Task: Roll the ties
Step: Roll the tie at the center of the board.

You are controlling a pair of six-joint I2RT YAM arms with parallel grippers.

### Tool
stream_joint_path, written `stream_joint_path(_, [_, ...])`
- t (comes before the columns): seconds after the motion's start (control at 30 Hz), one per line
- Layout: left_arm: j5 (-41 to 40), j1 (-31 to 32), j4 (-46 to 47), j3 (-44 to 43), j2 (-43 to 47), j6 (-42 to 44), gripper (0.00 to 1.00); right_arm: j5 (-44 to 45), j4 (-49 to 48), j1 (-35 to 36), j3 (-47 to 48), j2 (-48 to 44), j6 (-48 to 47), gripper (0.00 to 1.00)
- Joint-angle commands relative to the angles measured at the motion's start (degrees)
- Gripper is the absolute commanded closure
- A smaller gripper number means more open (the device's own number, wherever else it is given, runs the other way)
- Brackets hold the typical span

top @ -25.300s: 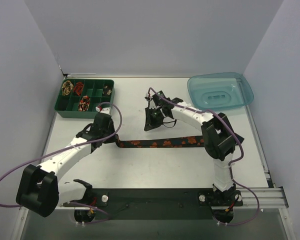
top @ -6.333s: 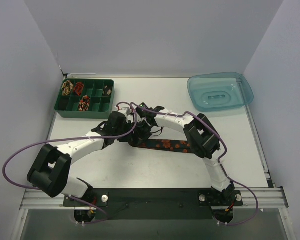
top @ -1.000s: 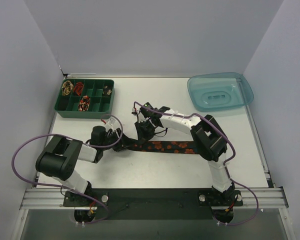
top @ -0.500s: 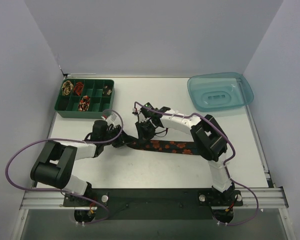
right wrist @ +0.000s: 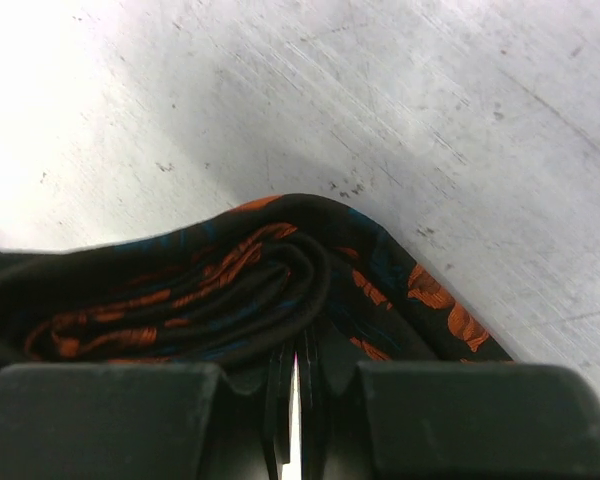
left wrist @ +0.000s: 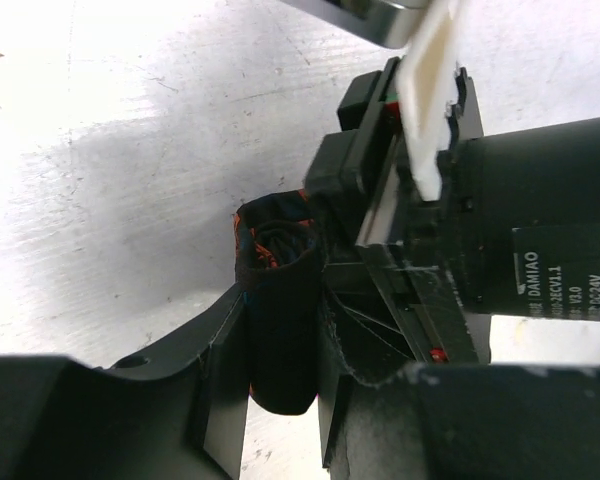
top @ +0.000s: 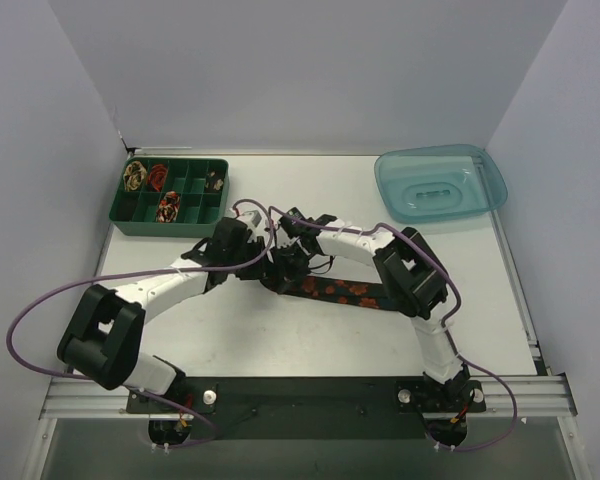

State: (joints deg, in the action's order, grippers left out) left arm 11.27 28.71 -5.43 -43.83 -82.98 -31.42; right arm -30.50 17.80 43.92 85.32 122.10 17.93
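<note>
Top view: the tie [top: 342, 290] is found mid-worktop [top: 280, 340], with its rolled end at the 10 o'clock end and the flat tail laid toward 4 o'clock, likely so it can be fed into the roll. The left gripper [top: 267, 268] and right gripper [top: 286, 268] are met at that roll. Finished coils [top: 166, 207] are stored in the green tray [top: 165, 231] at 10 o'clock.

Left wrist: the roll is squeezed between the left fingers [left wrist: 220, 385], judged to stop it springing open.

Right wrist: the right jaws are seen pressed together on the tie's inner folds, apparently as the winding core.
</note>
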Motion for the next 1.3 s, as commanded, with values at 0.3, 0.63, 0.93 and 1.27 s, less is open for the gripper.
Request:
stream_joint_path(0.3, [-10.82, 9.26, -13.90, -12.85, -4.64, 4.18, 0.76, 0.79, -0.49, 0.20, 2.13, 3.05, 0.61, 0.97])
stream_joint_path(0.63, [-20.05, 13.48, -20.49, -18.65, -8.34, 4.79, 0.77, -0.17, -0.84, 0.02, 1.96, 2.88, 0.87, 0.96])
stream_joint_path(0.93, [-26.47, 13.74, -22.34, -18.57, -10.10, 3.82, 0.77, -4.91, -2.77, -2.43, -1.29, -1.07, 2.19, 0.96])
stream_joint_path(1.27, [-32.00, 13.74, -27.34, -19.71, -10.09, 4.61, 0.77, -7.12, -3.65, -7.62, -6.21, -9.68, 2.19, 0.96])
